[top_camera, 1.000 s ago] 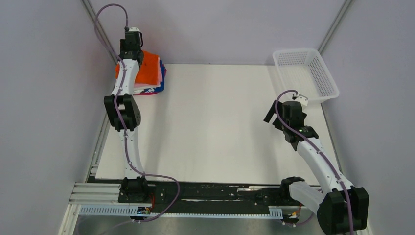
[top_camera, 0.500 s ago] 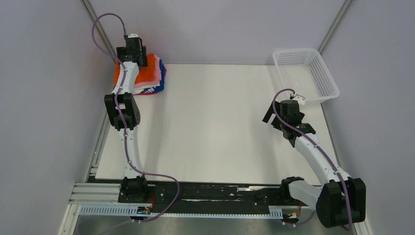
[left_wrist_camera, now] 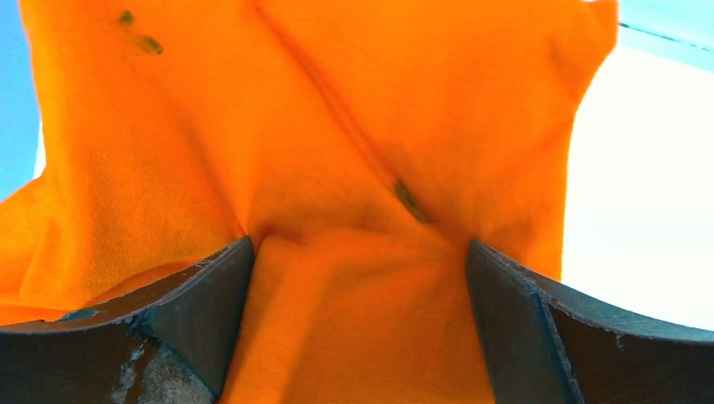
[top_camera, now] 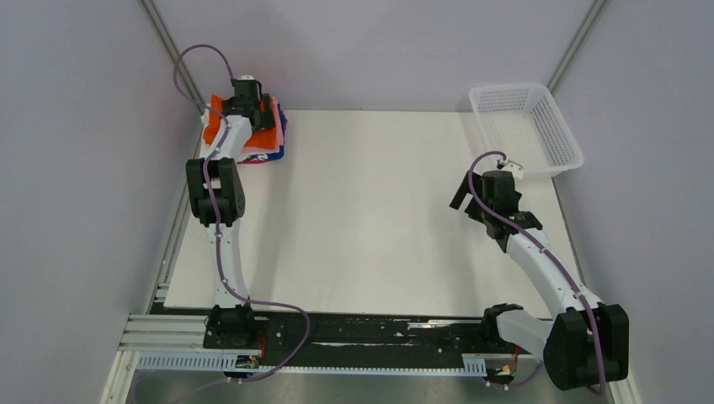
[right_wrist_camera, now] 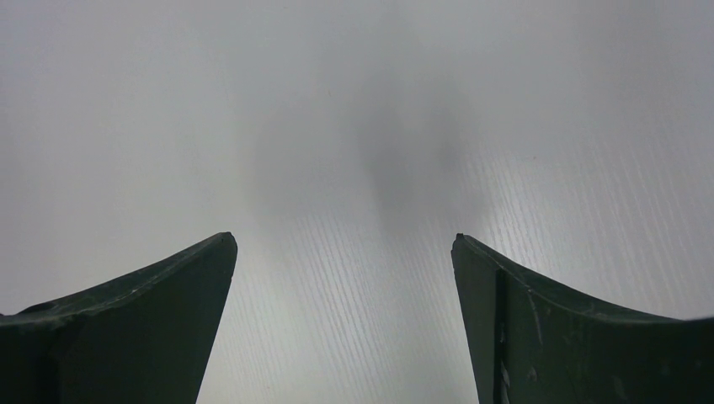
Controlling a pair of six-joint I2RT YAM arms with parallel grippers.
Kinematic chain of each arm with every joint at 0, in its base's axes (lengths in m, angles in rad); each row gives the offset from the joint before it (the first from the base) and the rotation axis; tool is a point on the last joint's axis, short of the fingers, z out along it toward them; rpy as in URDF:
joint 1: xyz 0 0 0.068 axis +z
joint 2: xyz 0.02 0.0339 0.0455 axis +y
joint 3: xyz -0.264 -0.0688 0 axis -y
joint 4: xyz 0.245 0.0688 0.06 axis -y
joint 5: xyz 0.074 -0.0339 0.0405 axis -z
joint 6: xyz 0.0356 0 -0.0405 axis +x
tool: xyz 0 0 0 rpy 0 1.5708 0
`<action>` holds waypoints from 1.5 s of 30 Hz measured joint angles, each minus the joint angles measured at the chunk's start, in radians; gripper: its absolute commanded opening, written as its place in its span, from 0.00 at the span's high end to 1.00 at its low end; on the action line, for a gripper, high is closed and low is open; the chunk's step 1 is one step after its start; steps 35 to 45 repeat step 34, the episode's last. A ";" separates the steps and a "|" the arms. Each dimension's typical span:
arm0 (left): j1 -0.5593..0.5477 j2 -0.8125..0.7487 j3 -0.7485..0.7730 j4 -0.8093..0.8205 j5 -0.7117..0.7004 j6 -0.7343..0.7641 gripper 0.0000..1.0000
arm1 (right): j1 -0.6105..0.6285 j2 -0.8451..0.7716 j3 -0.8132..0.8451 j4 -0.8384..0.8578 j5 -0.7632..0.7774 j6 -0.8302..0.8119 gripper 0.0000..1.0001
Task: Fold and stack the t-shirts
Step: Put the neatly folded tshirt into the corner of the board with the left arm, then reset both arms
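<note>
The bright orange t-shirt lies on top of the stack at the table's far left corner. A pink shirt and a blue one show at the stack's near edge. A white one is hard to make out. My left gripper is down on the stack. In the left wrist view it is open, and the orange shirt bulges between the spread fingers. My right gripper hovers at the right of the table, open and empty.
A white plastic mesh basket stands at the far right corner, with nothing showing inside. The white table spans the middle. Grey walls close in at left, back and right, and the left wall stands close to the stack.
My left gripper has swung right and toward the near side, down onto the stack. The orange shirt now sits flatter under it. The right arm has barely shifted.
</note>
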State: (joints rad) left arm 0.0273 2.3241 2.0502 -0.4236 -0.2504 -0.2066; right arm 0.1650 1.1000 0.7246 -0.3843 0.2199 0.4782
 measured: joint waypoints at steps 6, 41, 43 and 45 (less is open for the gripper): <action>-0.067 -0.011 0.021 -0.040 -0.066 0.003 0.00 | 0.000 -0.004 0.000 0.008 -0.005 -0.002 0.00; -0.421 -1.194 -1.335 0.111 -0.022 -0.443 0.00 | -0.041 -0.159 -0.157 0.132 -0.118 0.063 0.00; -0.421 -1.194 -1.335 0.111 -0.022 -0.443 0.00 | -0.041 -0.159 -0.157 0.132 -0.118 0.063 0.00; -0.421 -1.194 -1.335 0.111 -0.022 -0.443 0.00 | -0.041 -0.159 -0.157 0.132 -0.118 0.063 0.00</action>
